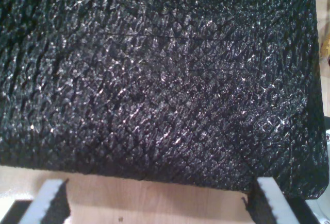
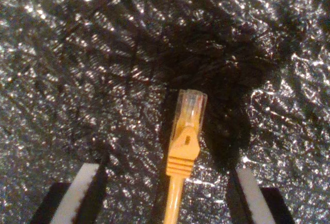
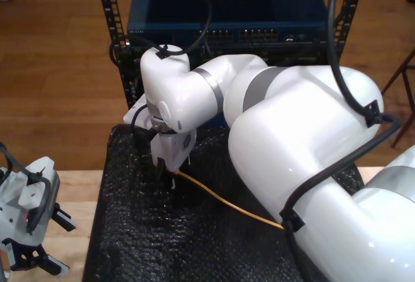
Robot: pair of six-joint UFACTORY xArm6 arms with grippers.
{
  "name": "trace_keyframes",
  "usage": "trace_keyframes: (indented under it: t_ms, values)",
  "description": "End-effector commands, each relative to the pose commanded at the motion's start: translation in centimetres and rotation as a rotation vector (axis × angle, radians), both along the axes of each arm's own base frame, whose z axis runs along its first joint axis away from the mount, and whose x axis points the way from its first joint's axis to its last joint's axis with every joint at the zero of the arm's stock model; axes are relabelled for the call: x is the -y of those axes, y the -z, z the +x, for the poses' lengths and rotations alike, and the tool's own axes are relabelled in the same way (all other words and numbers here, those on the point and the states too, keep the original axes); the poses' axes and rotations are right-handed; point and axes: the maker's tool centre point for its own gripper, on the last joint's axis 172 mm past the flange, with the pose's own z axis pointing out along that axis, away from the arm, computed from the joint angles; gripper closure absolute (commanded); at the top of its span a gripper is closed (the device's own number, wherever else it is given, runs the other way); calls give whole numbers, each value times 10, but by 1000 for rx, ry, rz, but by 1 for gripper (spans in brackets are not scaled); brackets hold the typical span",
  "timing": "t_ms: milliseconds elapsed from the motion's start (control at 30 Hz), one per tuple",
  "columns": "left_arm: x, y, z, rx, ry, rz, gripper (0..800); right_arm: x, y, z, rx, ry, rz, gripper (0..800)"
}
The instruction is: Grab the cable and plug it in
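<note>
Cable [image 2: 181, 162] plug lies between open fingers [image 2: 82, 193] of my second gripper [image 2: 167, 193] over black mat [image 2: 62, 80]; my first gripper [image 1: 157, 203] open too.

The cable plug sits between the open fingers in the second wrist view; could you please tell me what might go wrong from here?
1. The plug lies slightly tilted between the fingers of my second gripper, which is open; closing may pinch it askew or twist it.
2. The black mat is bumpy and looks soft, so the plug could shift or sink as the fingers close.
3. The cable trails under the arm in the exterior view, so lifting might snag it.
</note>
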Motion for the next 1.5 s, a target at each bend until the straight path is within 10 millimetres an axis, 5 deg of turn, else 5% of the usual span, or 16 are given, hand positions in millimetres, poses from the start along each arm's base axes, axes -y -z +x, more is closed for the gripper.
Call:
trace_keyframes:
  t_ms: [333, 1300, 1500]
  values:
    - [1, 0, -1, -3, 2, -3, 0, 5, -3, 12, 39, 11, -32, 354]
    - [1, 0, -1, -2, 3, -3, 0, -1, 0, 6, 39, -6, -41, 619]
    - [0, -1, 0, -1, 3, -2, 0, 0, 3, 6, 38, -6, -45, 736]
